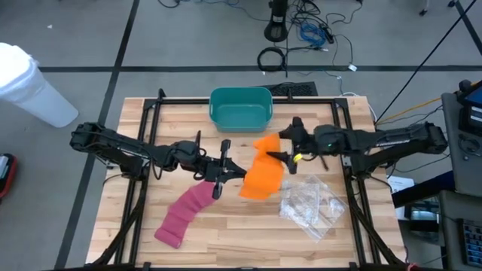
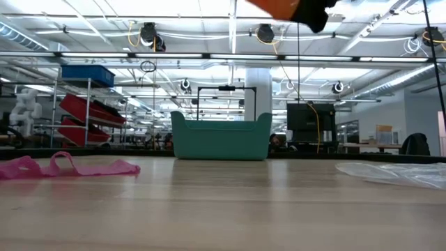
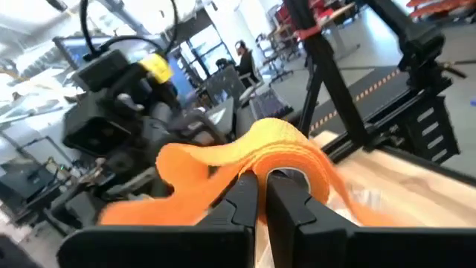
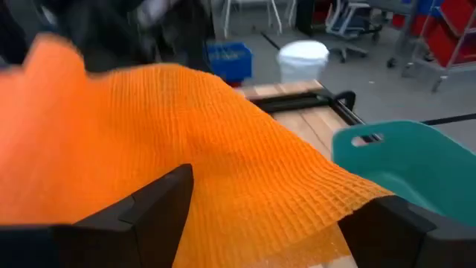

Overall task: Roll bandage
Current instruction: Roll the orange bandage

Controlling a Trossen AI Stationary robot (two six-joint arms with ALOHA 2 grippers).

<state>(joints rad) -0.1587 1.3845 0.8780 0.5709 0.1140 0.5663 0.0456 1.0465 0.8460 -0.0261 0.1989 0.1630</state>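
You look straight down overhead, level across the desk (image 2: 223,209) low, closely from each wrist; all share the orange bandage (image 1: 263,177).

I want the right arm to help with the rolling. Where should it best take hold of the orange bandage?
Probably the free edge of the orange bandage nearest the right gripper, approached from the bin side. The left gripper is shut on the other end, so the fabric hangs stretched above the table, and the right gripper's open jaws already straddle that edge.
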